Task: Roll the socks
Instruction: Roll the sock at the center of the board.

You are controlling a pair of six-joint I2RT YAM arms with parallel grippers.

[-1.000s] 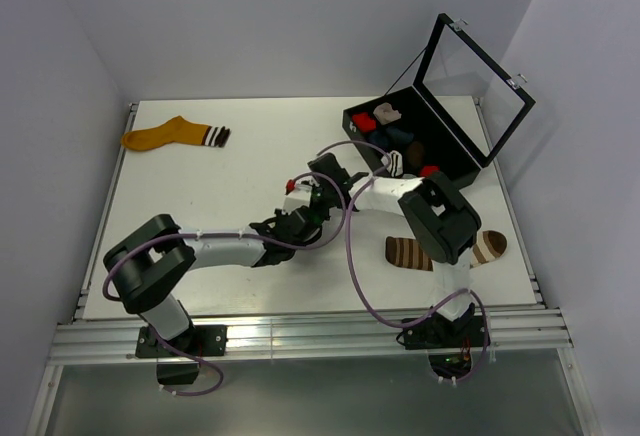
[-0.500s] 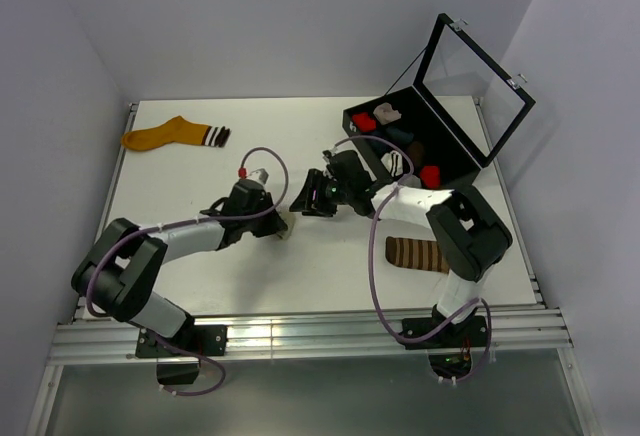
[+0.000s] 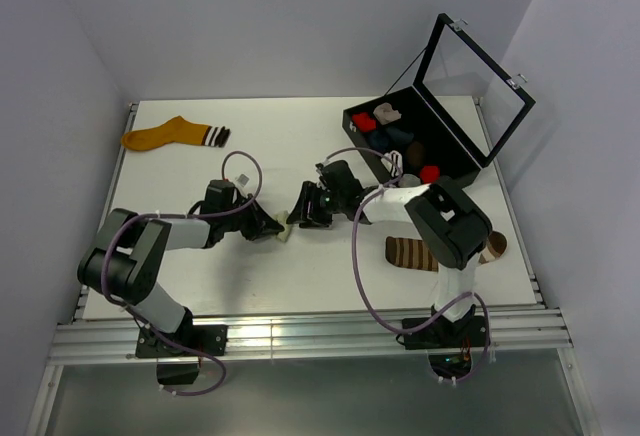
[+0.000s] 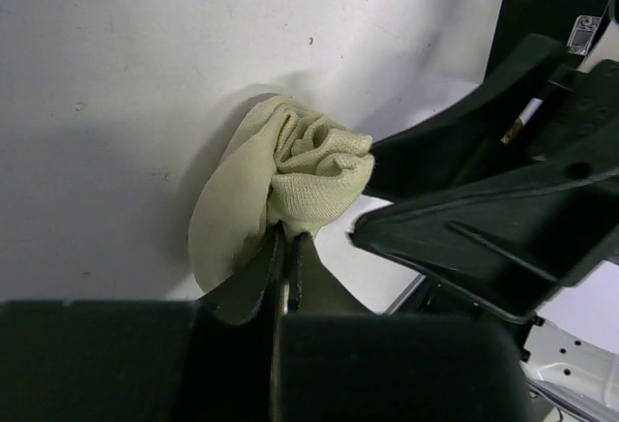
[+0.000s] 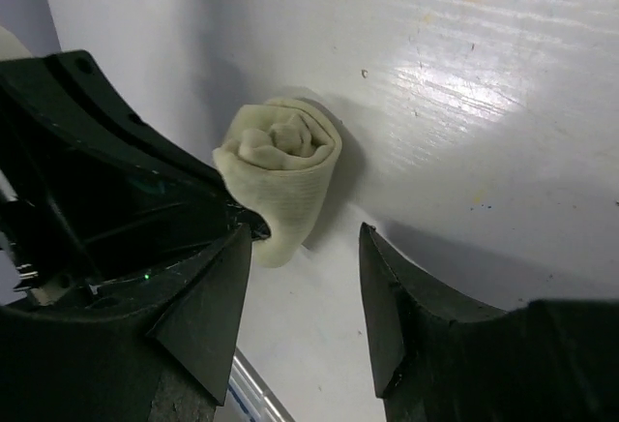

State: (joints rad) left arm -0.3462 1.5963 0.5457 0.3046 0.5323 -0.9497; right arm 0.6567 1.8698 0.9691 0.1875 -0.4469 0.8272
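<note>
Two tools meet at the cream sock in the middle of the table. My left tool is clenched, nipping the sock's loose lower flap between its tips. My right tool is closing, jaws half open, with the roll just ahead of the gap; I cannot tell whether either finger touches it. Only the wrist views show the roll's coiled end. Only the overhead shows the brown striped sock beside my right arm, the orange sock far left, and the whole open black case.
</note>
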